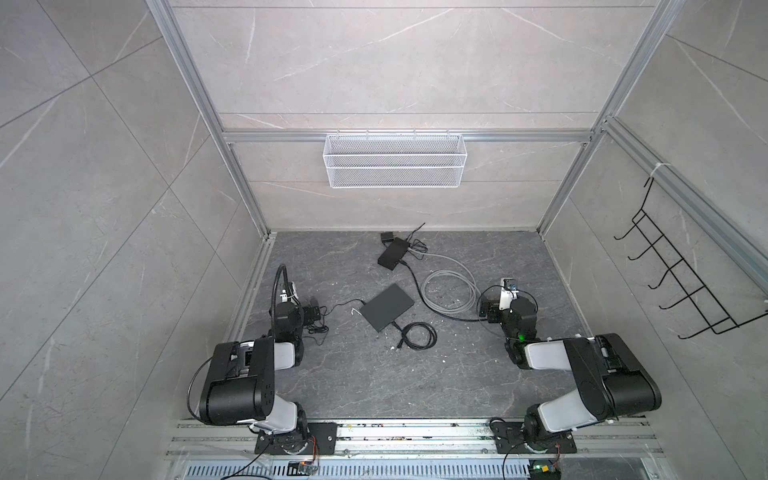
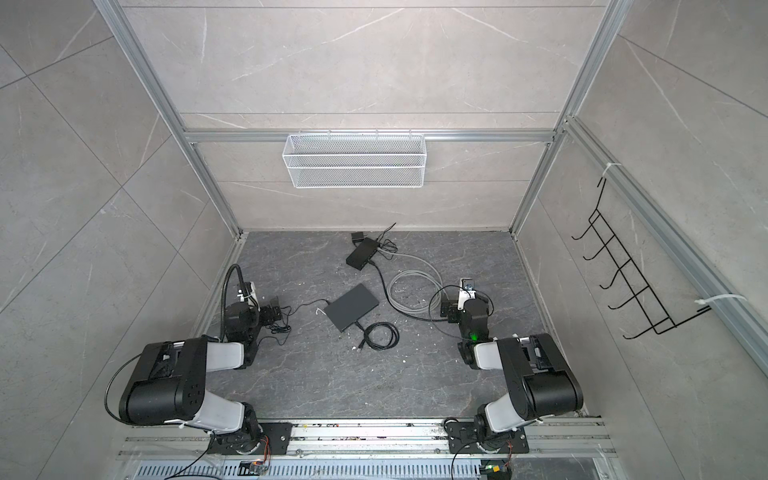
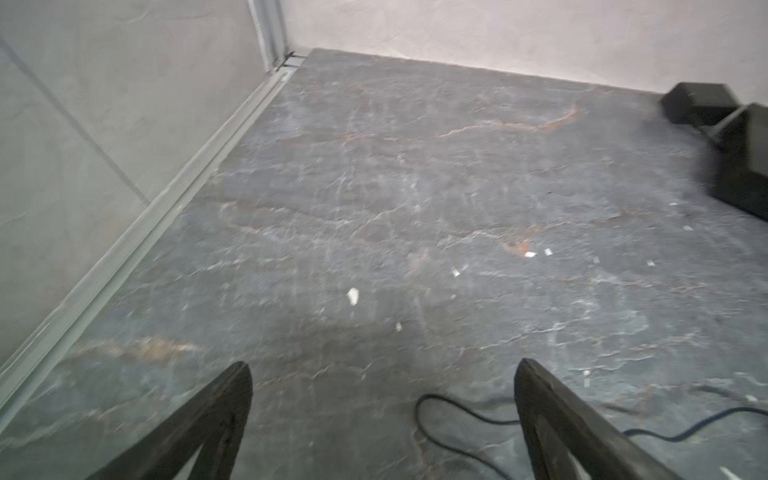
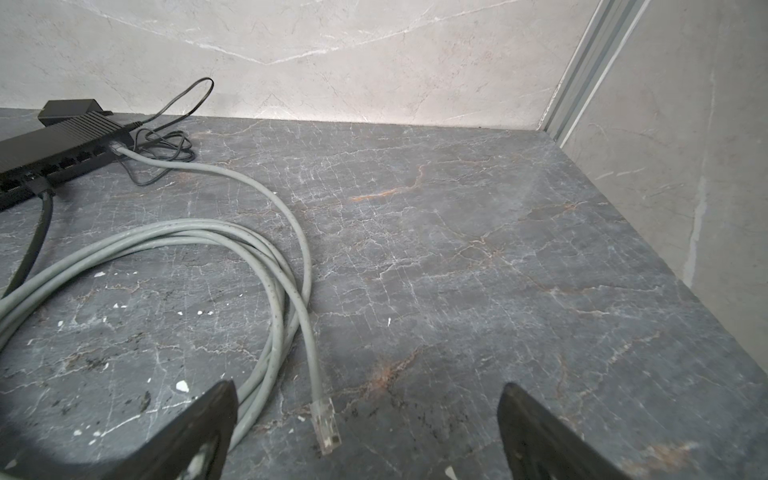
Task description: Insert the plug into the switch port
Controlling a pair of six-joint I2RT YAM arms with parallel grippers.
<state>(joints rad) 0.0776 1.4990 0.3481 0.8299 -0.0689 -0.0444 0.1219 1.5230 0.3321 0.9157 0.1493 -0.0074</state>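
Note:
The black switch [image 1: 392, 253] [image 2: 362, 254] lies near the back wall, and the right wrist view shows its row of ports [image 4: 54, 153]. A grey cable [image 4: 208, 232] runs from one port into a loose coil [image 1: 449, 291]. Its clear plug [image 4: 326, 424] lies free on the floor. My right gripper [image 4: 368, 386] [image 1: 488, 309] hangs open just above the floor, and the plug sits between its fingers, nearer one of them. My left gripper [image 3: 384, 365] [image 1: 314, 316] stands open and empty at the left, over a thin black cable [image 3: 449, 415].
A flat black box [image 1: 386, 307] lies mid-floor with a coiled black cable [image 1: 419, 334] beside it. A thick black cable [image 4: 41, 216] and a small adapter [image 1: 387, 237] sit at the switch. A wire basket [image 1: 395, 160] hangs on the back wall and a hook rack [image 1: 681, 286] on the right.

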